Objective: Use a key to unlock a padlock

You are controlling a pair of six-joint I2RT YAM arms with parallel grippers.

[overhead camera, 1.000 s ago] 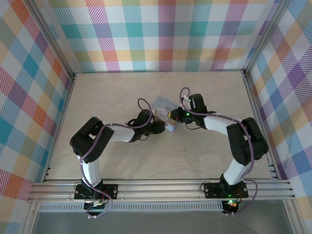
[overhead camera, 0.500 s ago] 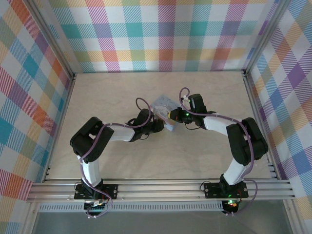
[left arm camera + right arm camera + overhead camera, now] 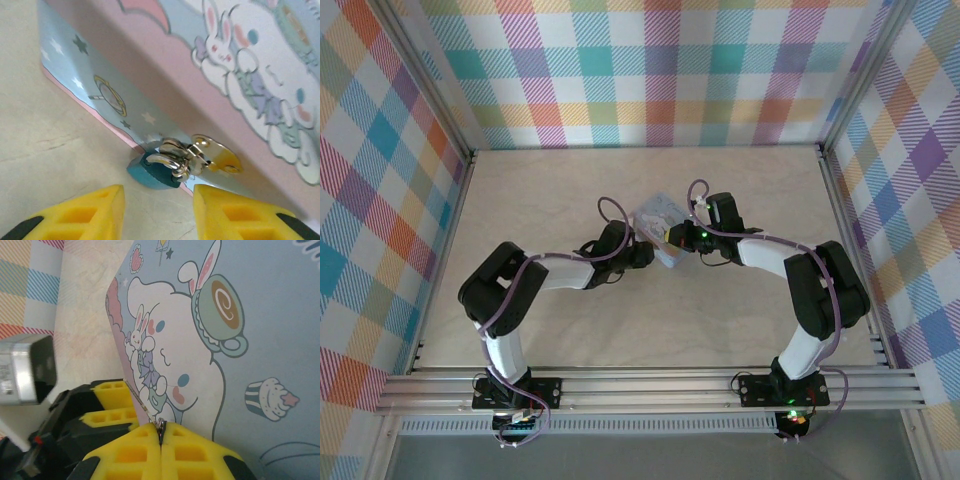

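Padlock (image 3: 152,174) is seen hung thru the hasp (image 3: 216,156) of the tin (image 3: 250,75), apparently unopened, at 12 o'clock of the left gripper (image 3: 156,197), jaws held wide. Right gripper (image 3: 161,434) is pinched on what is judged the key (image 3: 161,427); insertion & turning are left.

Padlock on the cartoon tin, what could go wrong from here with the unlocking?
1. The padlock is small and sits low at the edge of the tin, hooked through the hasp. The open left fingers might close on the hasp or nudge the tin instead of gripping the blue body.
2. The right fingers pinch just a thin silvery sliver, probably the key. With so little showing, it could twist or slip on insertion.
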